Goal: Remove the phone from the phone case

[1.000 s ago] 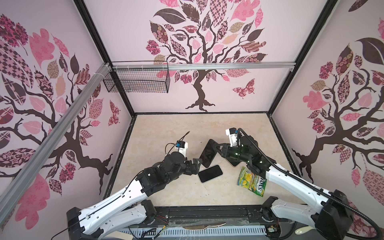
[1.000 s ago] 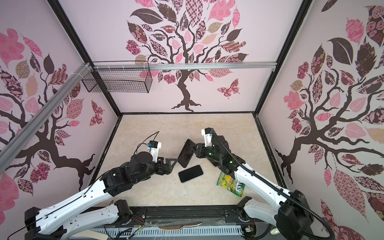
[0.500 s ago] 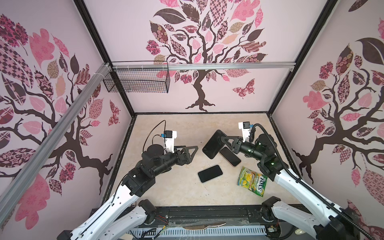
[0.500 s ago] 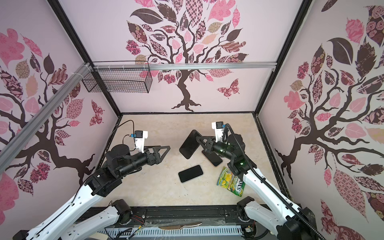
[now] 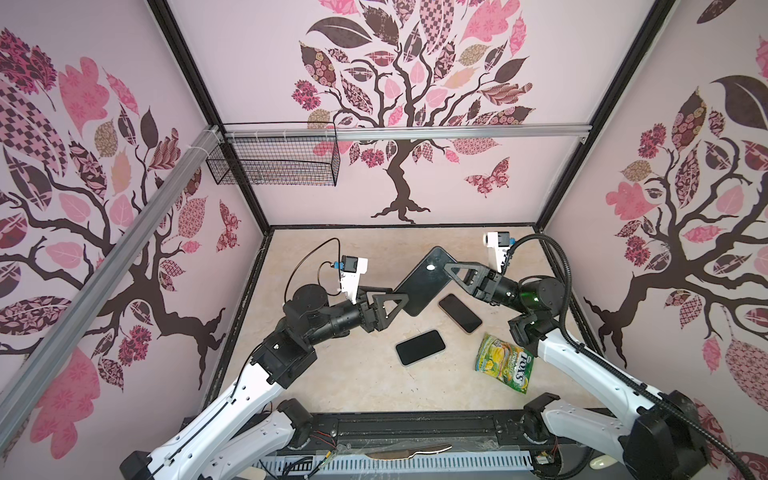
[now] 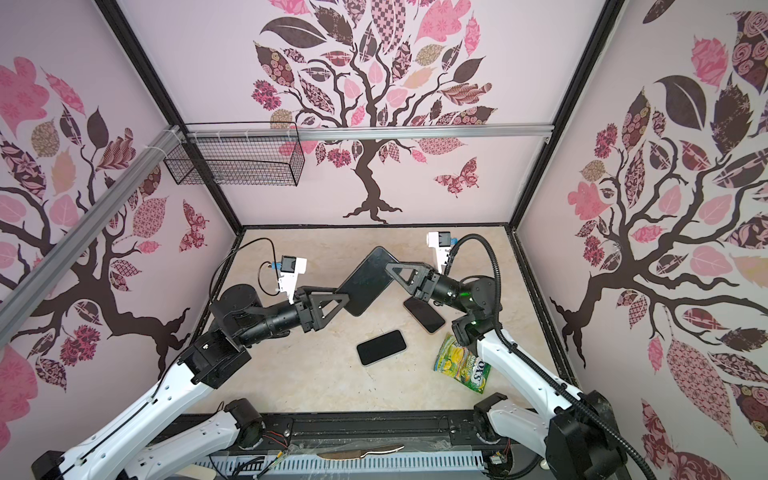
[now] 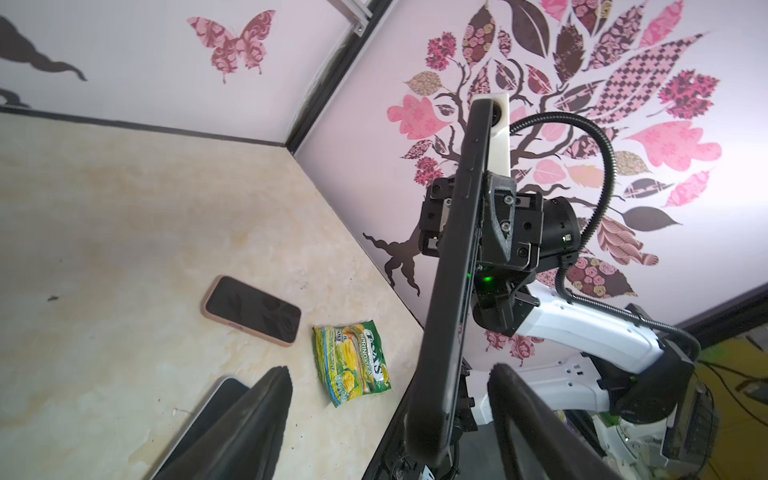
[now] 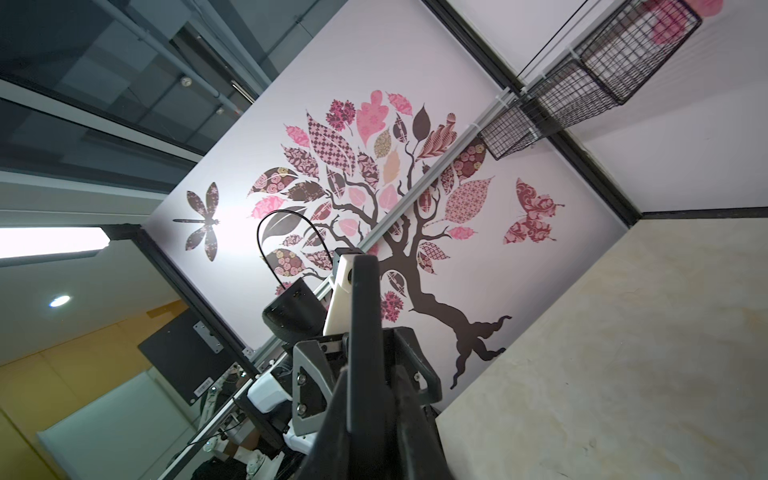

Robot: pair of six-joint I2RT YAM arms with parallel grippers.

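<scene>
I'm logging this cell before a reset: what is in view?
black case: one, black, held in the air above the table.
pink-rimmed phone: one, black screen, flat on the table under the right arm.
pale-rimmed phone: one, black screen, flat, nearer the front.
snack packet: one, green-yellow, front right.
wire basket: one, black, on the back rail.
table: one, beige.
left gripper: one, black, open around the case's lower end.
right gripper: one, black, shut on the case.
</scene>
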